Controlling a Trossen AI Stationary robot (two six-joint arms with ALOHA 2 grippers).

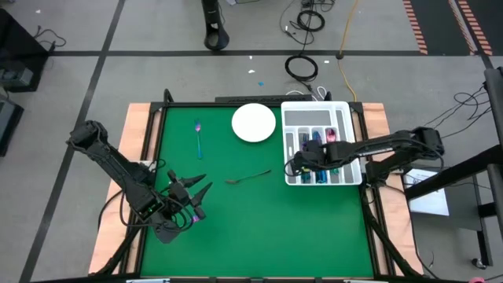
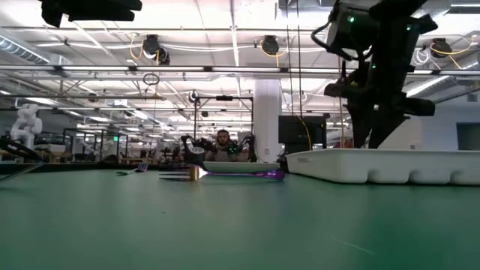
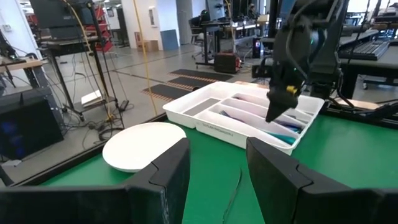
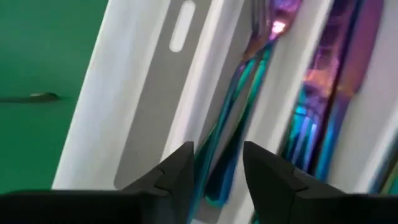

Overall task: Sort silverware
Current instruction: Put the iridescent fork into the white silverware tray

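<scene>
Surface (image 1: 251,228): green covering, matt, smooth, cloth-like; pale wood border at edges.
Silverware (image 4: 236,118): polished metal, iridescent blue-purple-teal sheen, glossy, mirror-bright highlights.
Fork (image 1: 248,178) on green: metal, shiny, darker warm tint.
Spoon (image 1: 199,137): metal, glossy, blue-purple.
Tray (image 1: 292,115): white plastic, smooth, slight satin sheen, moulded slots.
Plate (image 1: 253,123): white, smooth, dull gloss; ceramic or plastic, cannot tell.
Left end effector (image 3: 214,177), right end effector (image 4: 217,168): fingers black plastic, matt.
</scene>
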